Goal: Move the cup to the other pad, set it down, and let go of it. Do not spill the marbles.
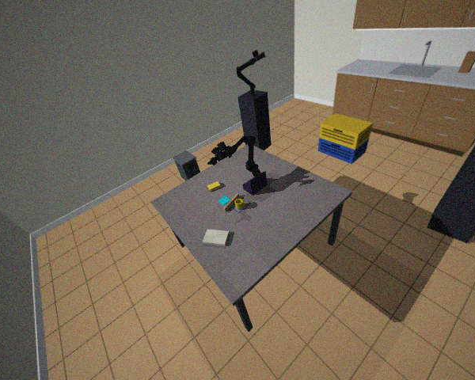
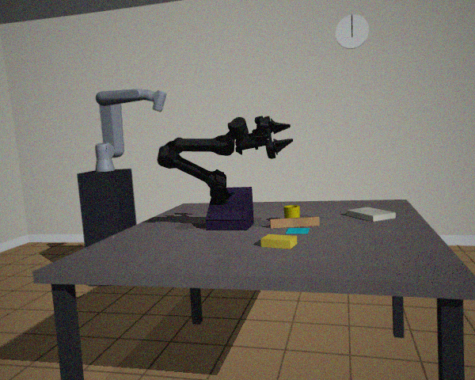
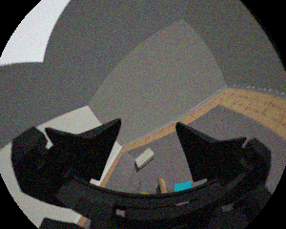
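Note:
The yellow cup [image 1: 238, 203] [image 2: 291, 211] stands upright on a pale blue pad, of which only a sliver shows under it in the top view. Marbles inside cannot be made out. The other pad, a flat cyan square [image 1: 224, 200] [image 2: 297, 230] [image 3: 183, 186], lies bare on the table. A low wooden bar [image 1: 230, 202] [image 2: 294, 222] [image 3: 162, 185] stands between the cup and the cyan pad. My gripper [image 2: 290, 132] [image 3: 149, 123] is open and empty, held high above the table with its fingers pointing roughly level, well away from the cup.
A yellow block [image 1: 214, 186] [image 2: 279, 241] lies on the table [image 1: 270, 229] [image 2: 352, 261], beyond the cyan pad from the cup. A whitish flat box [image 1: 216, 237] [image 2: 370, 214] [image 3: 144, 158] lies farther from the arm. The arm stands on a dark purple base [image 1: 255, 183] [image 2: 229, 212].

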Controlling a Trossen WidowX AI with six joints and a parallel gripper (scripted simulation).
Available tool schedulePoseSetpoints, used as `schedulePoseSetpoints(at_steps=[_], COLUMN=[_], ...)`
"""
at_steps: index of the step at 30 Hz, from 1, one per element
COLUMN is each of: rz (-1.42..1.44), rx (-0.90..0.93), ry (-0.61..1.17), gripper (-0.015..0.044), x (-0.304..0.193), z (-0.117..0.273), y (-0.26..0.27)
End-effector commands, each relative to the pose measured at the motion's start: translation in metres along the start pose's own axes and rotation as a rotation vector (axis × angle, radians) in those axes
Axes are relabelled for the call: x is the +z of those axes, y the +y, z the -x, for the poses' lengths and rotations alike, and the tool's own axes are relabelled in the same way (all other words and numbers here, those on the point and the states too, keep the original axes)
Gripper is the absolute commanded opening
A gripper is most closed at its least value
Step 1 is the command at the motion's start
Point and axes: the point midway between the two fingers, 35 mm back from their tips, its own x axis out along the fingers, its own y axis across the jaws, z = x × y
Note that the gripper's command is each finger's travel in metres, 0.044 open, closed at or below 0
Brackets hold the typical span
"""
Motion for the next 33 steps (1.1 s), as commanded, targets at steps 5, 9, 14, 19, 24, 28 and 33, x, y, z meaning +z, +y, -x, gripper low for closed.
schedulePoseSetpoints(at_steps=[5,9,14,19,24,28,33], rz=[-0.168,-0.431,-0.695,-0.821,-0.877,-0.870,-0.796], rx=[-0.025,-0.144,-0.407,-0.673,-0.969,-1.220,-1.513], ry=[0.159,0.414,0.686,0.824,0.883,0.864,0.743], gripper=[0.0269,0.0167,0.0167,0.0167,0.0167,0.0167,0.0167], x=[-0.037,-0.100,-0.179,-0.233,-0.280,-0.313,-0.346], z=[-0.017,-0.037,-0.043,-0.034,-0.016,0.002,0.030], y=[0.007,0.014,0.023,0.029,0.032,0.033,0.029])
